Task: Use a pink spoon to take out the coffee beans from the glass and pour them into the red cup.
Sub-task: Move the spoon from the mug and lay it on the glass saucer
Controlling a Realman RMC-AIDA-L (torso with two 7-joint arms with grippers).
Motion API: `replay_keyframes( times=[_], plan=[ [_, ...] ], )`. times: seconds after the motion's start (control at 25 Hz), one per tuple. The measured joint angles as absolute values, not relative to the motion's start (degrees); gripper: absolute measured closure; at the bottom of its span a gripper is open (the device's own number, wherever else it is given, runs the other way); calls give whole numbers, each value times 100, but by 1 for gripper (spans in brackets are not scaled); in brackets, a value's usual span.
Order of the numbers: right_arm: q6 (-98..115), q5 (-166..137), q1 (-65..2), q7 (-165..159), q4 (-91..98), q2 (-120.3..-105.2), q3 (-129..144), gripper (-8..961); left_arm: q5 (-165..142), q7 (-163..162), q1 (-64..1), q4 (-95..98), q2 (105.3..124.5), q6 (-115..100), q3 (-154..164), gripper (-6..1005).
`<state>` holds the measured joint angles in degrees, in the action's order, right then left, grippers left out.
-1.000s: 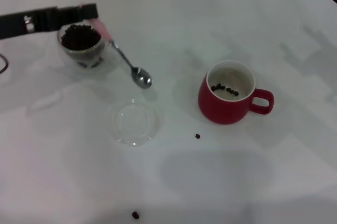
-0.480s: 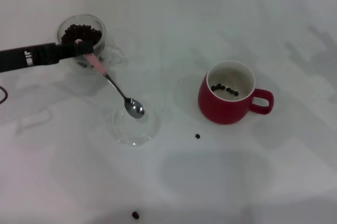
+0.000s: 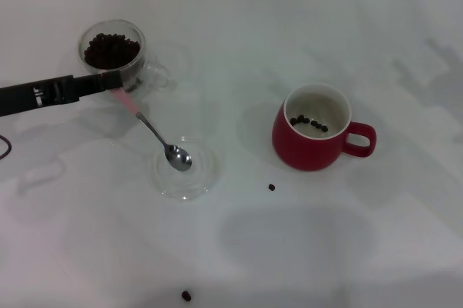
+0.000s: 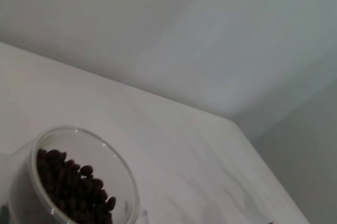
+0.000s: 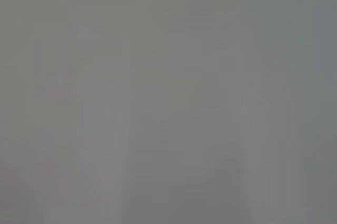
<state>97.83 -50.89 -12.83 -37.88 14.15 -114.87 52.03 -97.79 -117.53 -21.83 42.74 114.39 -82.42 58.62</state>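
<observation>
On the white tabletop (image 3: pixel 304 26), the left pincer (image 3: pixel 108 84), a slim black tool reaching in from the robot's left, is closed on the pale pink handle of the small pink spoon (image 3: pixel 155 137) with its shiny metal bowl and neck. The spoon slants down and away from the pincer, and its metal bowl lies over the flat clear round glass saucer (image 3: pixel 185 168), seemingly still held above it; the bowl looks empty. Just behind the pincer stands the small clear double-walled glass (image 3: pixel 113 53) with its clear side handle, heaped with dark, nearly black coffee beans (image 3: pixel 111 49). The left wrist view shows the same glass close up, beans piled to one side inside its rim. Well apart, on the robot's right, sits the rounded red cup (image 3: pixel 316 136), white inside, its loop handle pointing right and a few beans lying at its bottom. One stray bean (image 3: pixel 271 187) lies near the cup's base, another (image 3: pixel 186 296) close to the near edge. The right pincer is out of sight.
</observation>
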Motion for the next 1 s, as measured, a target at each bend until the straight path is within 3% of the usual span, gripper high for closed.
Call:
replay_keyframes(
  times=[1.0],
  plan=[
    [9821, -5106, -1283, -3788, 1415, -11487, 5248, 113, -10468, -11758, -2481, 3990, 11771, -7793, 5906, 866]
  ],
)
